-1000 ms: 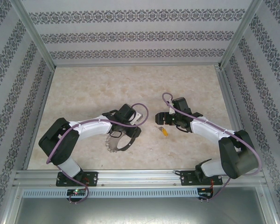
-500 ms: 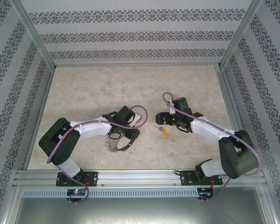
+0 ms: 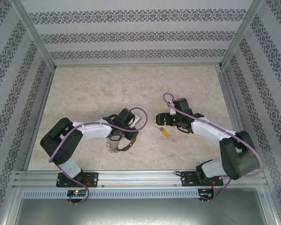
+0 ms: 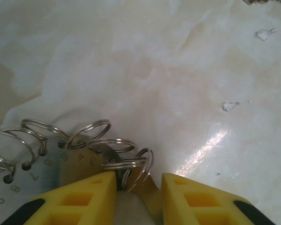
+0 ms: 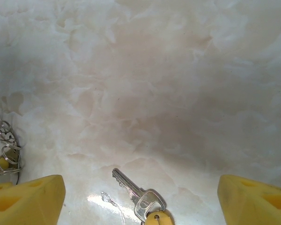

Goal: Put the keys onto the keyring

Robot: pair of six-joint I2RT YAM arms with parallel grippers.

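Fingers of your right gripper spread over the key; left gripper flanks the ring (clamped? can't tell), and closing off-centre could flick it away.

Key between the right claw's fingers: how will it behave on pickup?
The key lies flat on the glossy table, so it may skid when pinched. Its blade is thin metal, so it is probably stiff and light.
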